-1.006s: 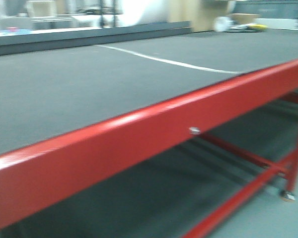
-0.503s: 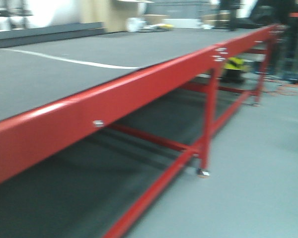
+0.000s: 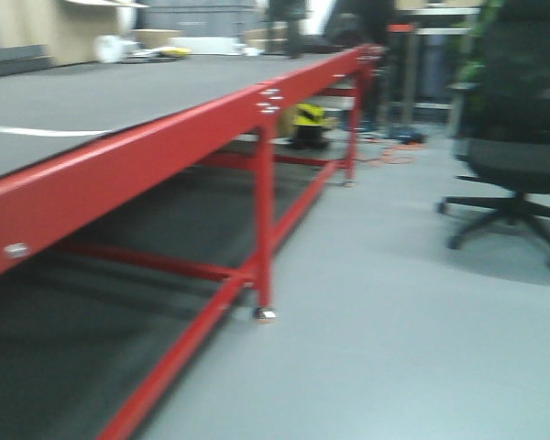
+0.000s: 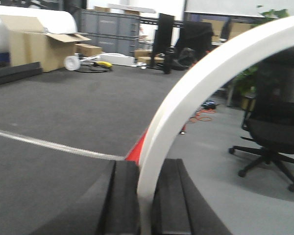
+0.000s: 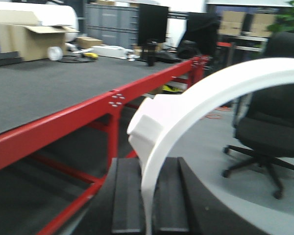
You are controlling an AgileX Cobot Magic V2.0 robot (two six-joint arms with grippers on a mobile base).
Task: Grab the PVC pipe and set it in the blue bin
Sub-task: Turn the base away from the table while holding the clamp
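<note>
My left gripper (image 4: 146,205) is shut on a white curved PVC pipe (image 4: 196,83) that arches up and to the right from between the black pads. My right gripper (image 5: 149,205) is shut on a second white curved PVC pipe (image 5: 210,88), which has a thicker blocky end (image 5: 149,122) at its left. No hole shows on either piece. The blue bin is out of view. Neither gripper shows in the front view.
A long red-framed table (image 3: 165,137) with a dark grey top runs along the left. A black office chair (image 3: 518,137) stands on the grey floor at right, also in both wrist views (image 4: 277,132) (image 5: 269,122). Cardboard boxes (image 4: 39,41) and grey crates stand behind.
The front view has swung to the right along the red table; more of the floor shows and the office chair has come into view.
</note>
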